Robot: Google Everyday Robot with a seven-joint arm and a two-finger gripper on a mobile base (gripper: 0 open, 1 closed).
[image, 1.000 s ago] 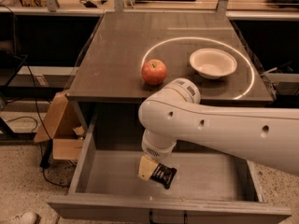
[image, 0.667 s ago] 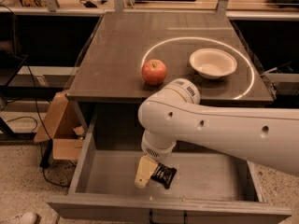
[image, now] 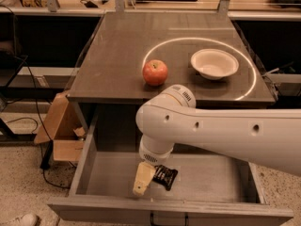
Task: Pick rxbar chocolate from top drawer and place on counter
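Observation:
The rxbar chocolate (image: 166, 177), a small black-wrapped bar, lies flat on the floor of the open top drawer (image: 214, 182), near its middle front. My gripper (image: 154, 177) hangs from the white arm down inside the drawer, right over the bar's left end. One pale finger (image: 143, 178) stands just left of the bar; the other is hidden under the wrist. The gripper looks open and holds nothing. The counter (image: 117, 55) above the drawer is dark grey-brown with a bright ring of reflected light.
A red apple (image: 155, 72) and a white bowl (image: 214, 63) sit on the counter toward its front. A brown cardboard box (image: 59, 131) stands on the floor left of the drawer. My white arm (image: 225, 133) crosses over the drawer's right half.
The visible finger has moved down and a little left, closer to the drawer floor beside the bar. The bar has not moved.

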